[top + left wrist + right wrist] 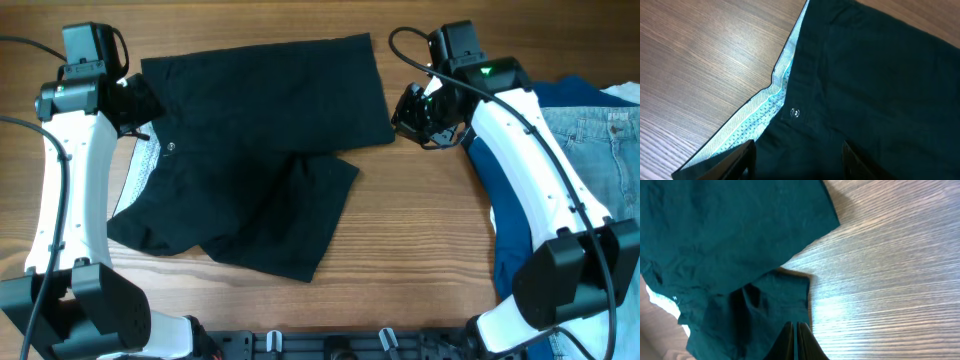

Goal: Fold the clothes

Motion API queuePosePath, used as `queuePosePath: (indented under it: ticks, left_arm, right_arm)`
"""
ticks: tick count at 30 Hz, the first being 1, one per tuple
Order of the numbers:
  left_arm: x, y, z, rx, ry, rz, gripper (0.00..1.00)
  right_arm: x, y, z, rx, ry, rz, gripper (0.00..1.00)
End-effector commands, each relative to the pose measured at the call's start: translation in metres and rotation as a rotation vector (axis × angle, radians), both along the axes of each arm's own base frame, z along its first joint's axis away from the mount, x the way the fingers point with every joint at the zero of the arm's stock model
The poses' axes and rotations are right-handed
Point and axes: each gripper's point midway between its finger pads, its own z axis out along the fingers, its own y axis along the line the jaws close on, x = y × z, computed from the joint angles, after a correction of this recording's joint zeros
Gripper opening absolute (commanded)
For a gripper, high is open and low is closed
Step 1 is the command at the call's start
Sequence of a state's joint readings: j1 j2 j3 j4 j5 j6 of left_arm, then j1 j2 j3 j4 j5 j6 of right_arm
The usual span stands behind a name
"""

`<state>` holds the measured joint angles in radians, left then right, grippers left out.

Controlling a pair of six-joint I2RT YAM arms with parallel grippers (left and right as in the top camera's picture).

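Overhead view shows the black shorts [255, 140] spread left of middle on the counter [420, 240], the left pincer [798, 159] half open above the waistband [765, 107], the right pincer [795, 337] closed empty beside their far right edge; folding seems barely begun, and next a pincer must grasp an edge.

Covered and cropped
Jeans [600, 140] run off the right edge; the right arm [540, 170] hides part of the blue garment [507, 235], the left arm [75, 170] the lining [140, 165].
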<state>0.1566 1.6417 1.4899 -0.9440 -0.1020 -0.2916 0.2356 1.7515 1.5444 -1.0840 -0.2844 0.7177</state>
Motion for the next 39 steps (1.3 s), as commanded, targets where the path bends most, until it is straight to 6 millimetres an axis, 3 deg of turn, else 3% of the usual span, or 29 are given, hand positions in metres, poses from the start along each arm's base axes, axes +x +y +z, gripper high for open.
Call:
queuePosePath:
  ticks: [1,4,5,9,11,15,19,23,27,31,32,34,36,37,39]
  left_arm:
    - [0.000,-0.001,0.009,-0.013,-0.021,0.000,0.55]
    - [0.000,-0.001,0.009,-0.013,-0.021,0.000,0.55]
    - [0.000,-0.001,0.009,-0.013,-0.021,0.000,0.56]
    - [-0.001,-0.001,0.008,-0.014,-0.018,0.001,0.68]
    - [-0.001,-0.001,0.008,-0.014,-0.018,0.001,0.73]
    - [-0.001,-0.001,0.008,-0.014,-0.017,0.001,0.75]
    - [-0.001,-0.001,0.008,-0.014,-0.014,0.001,0.76]
    - [-0.003,-0.001,0.007,-0.015,-0.008,0.001,0.77]
    - [-0.003,-0.002,0.007,-0.016,-0.007,0.001,0.78]
    - [-0.003,-0.002,0.007,-0.016,-0.007,0.001,0.78]
    - [-0.003,-0.002,0.007,-0.015,-0.007,0.001,0.78]
    - [-0.003,-0.002,0.007,-0.016,-0.007,0.001,0.78]
    - [-0.003,-0.002,0.007,-0.015,-0.007,0.001,0.78]
    - [-0.003,-0.002,0.007,-0.015,-0.007,0.001,0.78]
    - [-0.003,-0.001,0.007,-0.015,-0.008,0.001,0.79]
  right_arm:
    - [-0.004,0.010,0.000,0.046,0.019,0.042,0.04]
    - [-0.011,0.014,0.000,0.058,0.014,0.138,0.04]
    - [-0.014,0.017,-0.001,0.055,0.001,0.192,0.09]
    - [-0.026,0.034,-0.021,-0.016,-0.045,0.387,0.52]
    - [-0.036,0.041,-0.043,-0.073,-0.037,0.428,0.66]
    - [-0.035,0.040,-0.087,-0.169,-0.018,0.404,0.67]
    - [-0.017,0.059,-0.115,-0.125,-0.120,0.590,0.67]
    - [-0.017,0.062,-0.142,-0.125,-0.094,0.651,0.67]
    - [-0.023,0.074,-0.144,-0.054,-0.116,0.762,0.66]
    - [-0.032,0.073,-0.147,-0.042,-0.100,0.819,0.66]
    - [-0.034,0.073,-0.148,-0.042,-0.098,0.828,0.61]
    - [-0.038,0.076,-0.149,-0.011,-0.094,0.836,0.40]
    - [-0.040,0.076,-0.144,-0.005,-0.085,0.833,0.04]
    - [-0.036,0.069,-0.140,-0.035,-0.080,0.816,0.04]
    - [-0.020,0.038,-0.123,-0.191,-0.059,0.678,0.04]
